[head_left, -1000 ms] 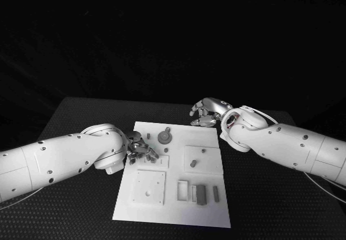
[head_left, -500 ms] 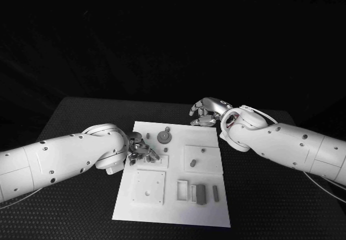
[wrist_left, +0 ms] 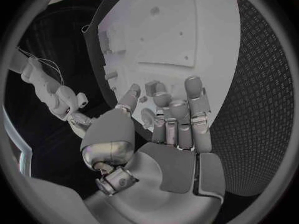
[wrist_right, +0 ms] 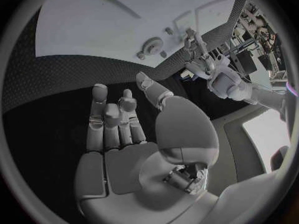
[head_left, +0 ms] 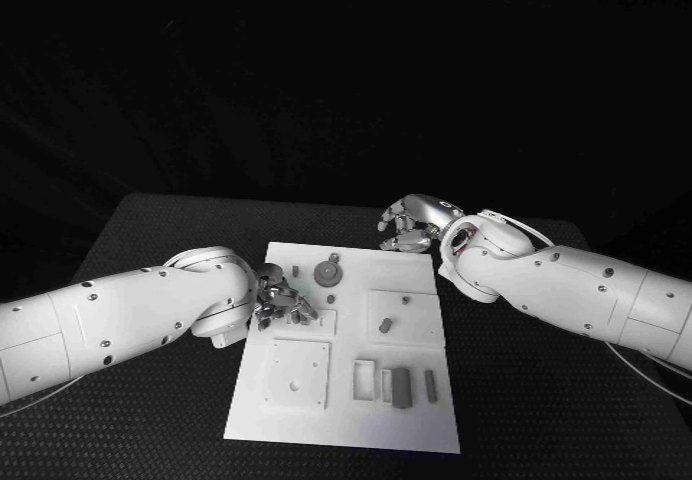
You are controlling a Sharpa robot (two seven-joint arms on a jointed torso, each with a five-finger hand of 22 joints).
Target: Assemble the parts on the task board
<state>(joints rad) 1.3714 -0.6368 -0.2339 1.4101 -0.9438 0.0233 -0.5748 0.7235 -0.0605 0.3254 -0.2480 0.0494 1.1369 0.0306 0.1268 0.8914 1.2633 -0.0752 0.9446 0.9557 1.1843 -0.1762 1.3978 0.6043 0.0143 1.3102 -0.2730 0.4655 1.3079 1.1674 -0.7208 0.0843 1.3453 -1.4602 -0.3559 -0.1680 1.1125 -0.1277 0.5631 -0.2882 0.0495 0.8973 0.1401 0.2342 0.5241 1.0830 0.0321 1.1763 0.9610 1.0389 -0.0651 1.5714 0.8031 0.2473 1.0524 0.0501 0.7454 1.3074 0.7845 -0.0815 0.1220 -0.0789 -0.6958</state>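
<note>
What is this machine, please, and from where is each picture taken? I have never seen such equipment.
It is a robot with two white arms, each ending in a silver hand. One picture looks down from its head; the two round pictures come from cameras at its wrists. On the black table lies a white board with small grey parts, among them a round gear-like piece. The left hand is over the board's left edge, among small parts; whether it holds one, I cannot tell. The right hand is at the board's far corner, fingers apart, holding nothing.
</note>
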